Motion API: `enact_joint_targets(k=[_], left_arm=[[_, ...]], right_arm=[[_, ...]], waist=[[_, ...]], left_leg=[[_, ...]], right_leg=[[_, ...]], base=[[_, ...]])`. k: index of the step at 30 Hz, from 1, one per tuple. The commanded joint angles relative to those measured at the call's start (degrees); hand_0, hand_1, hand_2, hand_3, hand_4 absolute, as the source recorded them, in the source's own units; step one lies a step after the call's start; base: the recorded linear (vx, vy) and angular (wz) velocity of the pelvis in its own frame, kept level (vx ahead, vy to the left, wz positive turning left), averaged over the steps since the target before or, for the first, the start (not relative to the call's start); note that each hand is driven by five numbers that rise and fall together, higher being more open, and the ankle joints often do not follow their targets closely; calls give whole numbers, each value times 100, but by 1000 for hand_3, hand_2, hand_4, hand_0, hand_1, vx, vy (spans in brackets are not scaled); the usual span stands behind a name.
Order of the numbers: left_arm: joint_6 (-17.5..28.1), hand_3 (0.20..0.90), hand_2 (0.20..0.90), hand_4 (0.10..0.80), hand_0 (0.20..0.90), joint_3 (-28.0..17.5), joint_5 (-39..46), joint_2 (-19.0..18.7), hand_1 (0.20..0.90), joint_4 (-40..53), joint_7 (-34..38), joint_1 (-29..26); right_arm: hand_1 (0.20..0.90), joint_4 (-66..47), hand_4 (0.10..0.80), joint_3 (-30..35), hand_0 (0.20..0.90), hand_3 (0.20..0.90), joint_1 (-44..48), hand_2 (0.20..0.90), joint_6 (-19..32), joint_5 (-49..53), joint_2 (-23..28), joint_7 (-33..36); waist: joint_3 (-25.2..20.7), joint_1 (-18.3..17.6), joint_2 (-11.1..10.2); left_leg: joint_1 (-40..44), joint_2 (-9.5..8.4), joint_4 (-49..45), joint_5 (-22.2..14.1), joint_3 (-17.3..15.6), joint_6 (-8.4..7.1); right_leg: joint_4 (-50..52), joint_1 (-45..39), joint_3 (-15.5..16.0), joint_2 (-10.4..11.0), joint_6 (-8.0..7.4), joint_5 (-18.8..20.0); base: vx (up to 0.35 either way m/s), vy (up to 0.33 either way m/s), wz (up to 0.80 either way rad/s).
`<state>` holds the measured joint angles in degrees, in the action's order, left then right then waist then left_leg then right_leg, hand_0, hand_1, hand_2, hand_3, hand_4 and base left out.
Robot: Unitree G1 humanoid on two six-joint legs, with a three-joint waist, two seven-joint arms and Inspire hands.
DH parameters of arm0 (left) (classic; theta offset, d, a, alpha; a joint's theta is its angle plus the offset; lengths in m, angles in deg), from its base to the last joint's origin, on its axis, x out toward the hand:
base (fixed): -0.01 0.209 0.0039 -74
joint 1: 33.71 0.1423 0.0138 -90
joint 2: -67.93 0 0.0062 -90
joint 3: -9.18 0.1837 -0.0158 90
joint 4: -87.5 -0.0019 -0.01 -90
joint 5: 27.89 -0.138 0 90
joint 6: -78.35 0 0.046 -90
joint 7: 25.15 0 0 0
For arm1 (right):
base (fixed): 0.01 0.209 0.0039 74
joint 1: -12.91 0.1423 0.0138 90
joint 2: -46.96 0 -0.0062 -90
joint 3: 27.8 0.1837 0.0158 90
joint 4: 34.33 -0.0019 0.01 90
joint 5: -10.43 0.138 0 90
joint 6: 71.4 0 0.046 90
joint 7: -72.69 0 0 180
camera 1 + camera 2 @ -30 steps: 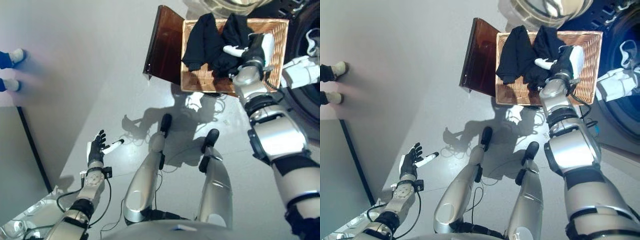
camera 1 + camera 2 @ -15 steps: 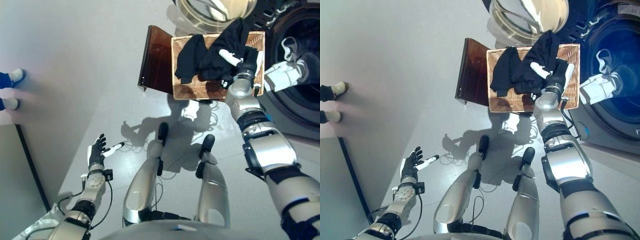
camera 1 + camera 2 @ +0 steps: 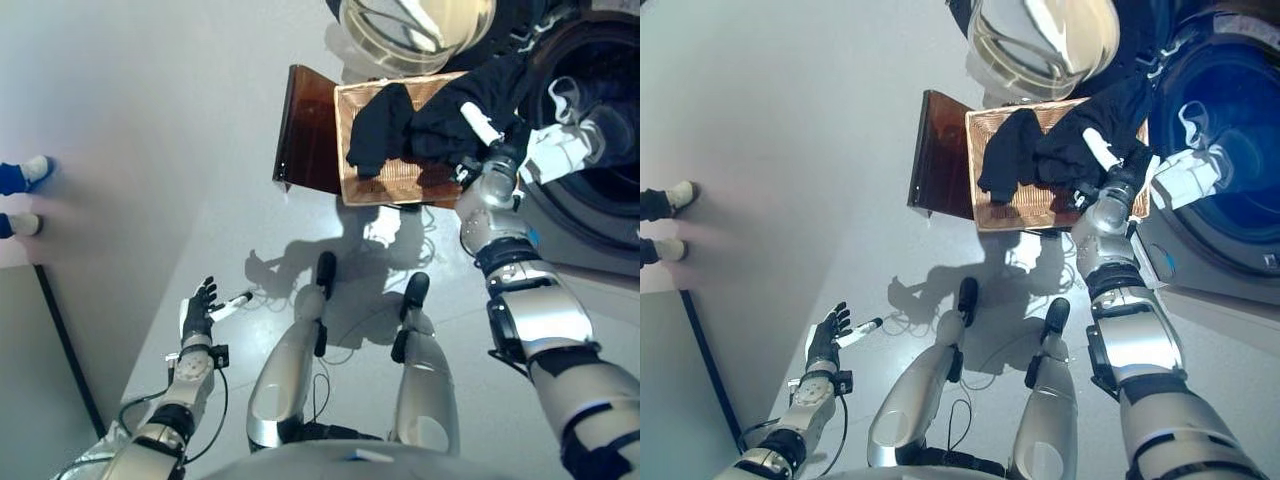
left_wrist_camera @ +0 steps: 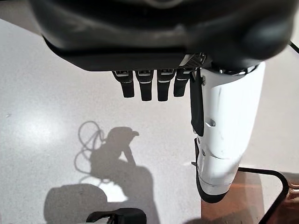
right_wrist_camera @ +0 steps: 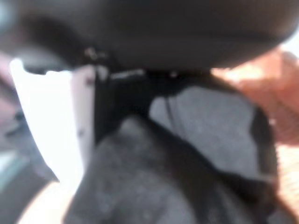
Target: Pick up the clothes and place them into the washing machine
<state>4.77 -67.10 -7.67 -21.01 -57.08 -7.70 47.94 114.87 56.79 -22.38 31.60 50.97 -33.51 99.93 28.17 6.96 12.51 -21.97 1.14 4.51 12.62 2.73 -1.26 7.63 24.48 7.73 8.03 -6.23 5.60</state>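
Right hand (image 3: 487,152) at about 2 o'clock in the head views, over the wicker basket (image 3: 392,181). Its fingers are closed on a black garment (image 3: 470,105), white-covered thumb lying across the cloth; the right wrist view shows dark fabric bunched directly against the palm. The held garment is raised off the basket and stretches toward 1 o'clock, in the direction of the washing machine drum opening (image 3: 1225,150), but is not inside it. A second black garment (image 3: 378,130) lies in the basket, near its 9 o'clock side. The two pieces touch near the basket's middle.

Basket sits on a dark brown board (image 3: 308,130), just beside the machine. Machine's round glass door (image 3: 1040,40) stands open at 12 o'clock. A white object (image 3: 555,152) shows at the drum mouth.

Left hand (image 3: 197,315) at 7 o'clock, low over the grey floor (image 3: 150,150), fingers straight and relaxed, holding nothing.

A person's feet (image 3: 20,195) at 9 o'clock by the edge
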Motion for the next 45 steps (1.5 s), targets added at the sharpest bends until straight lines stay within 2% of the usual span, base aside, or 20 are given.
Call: enact_joint_targets(k=[1,9,18,22,28,33,45], left_arm=[[85,900,900,800,900,-29,19,-44,900,-433,99,147],[76,900,900,800,900,14,58,60,900,-435,-16,253],[82,900,900,800,900,104,117,139,900,-459,-143,368],[130,900,900,800,900,191,226,158,900,-344,-248,406],[177,900,900,800,900,305,335,153,900,-143,-353,410],[193,900,900,800,900,449,406,135,900,81,-454,428],[258,900,900,800,900,657,612,38,900,749,-624,443]], right_arm=[[200,-592,300,164,200,200,-107,200,823,254,245,-107],[200,-444,300,784,200,200,-406,200,1070,925,513,-169],[200,-317,300,1025,200,200,-335,200,1107,1090,1046,-127],[200,-28,300,1033,200,200,-86,200,1039,1193,1474,-148],[200,487,300,901,200,200,302,200,843,1164,1981,-157],[200,1056,300,544,200,200,846,200,536,1024,2581,-266],[200,1657,300,-254,200,200,1949,200,149,930,3249,-476]], waist=[[-671,16,-126],[-702,-80,55],[-765,-144,228],[-753,-181,347],[-722,-197,477],[-685,-202,590],[-466,-165,795]], left_leg=[[11,-104,49,-380,-255,-431],[-1,-119,49,-400,-305,-436],[-30,-134,49,-404,-358,-452],[-43,-139,49,-409,-396,-462],[-58,-142,49,-408,-446,-475],[-83,-135,49,-390,-493,-497],[-269,-40,49,-288,-627,-551]], right_leg=[[-140,43,-405,-29,34,-215],[-120,81,-461,-25,32,-242],[-113,139,-537,-39,37,-244],[-99,160,-579,-50,41,-258],[-49,230,-610,-62,40,-279],[23,326,-670,-90,40,-310],[395,808,-782,-185,100,-431]], base=[[-11,-5,-4],[2,5,-3],[1,6,-4],[-1,-7,-4],[0,0,0],[1,-8,-1],[-12,-32,-3]])
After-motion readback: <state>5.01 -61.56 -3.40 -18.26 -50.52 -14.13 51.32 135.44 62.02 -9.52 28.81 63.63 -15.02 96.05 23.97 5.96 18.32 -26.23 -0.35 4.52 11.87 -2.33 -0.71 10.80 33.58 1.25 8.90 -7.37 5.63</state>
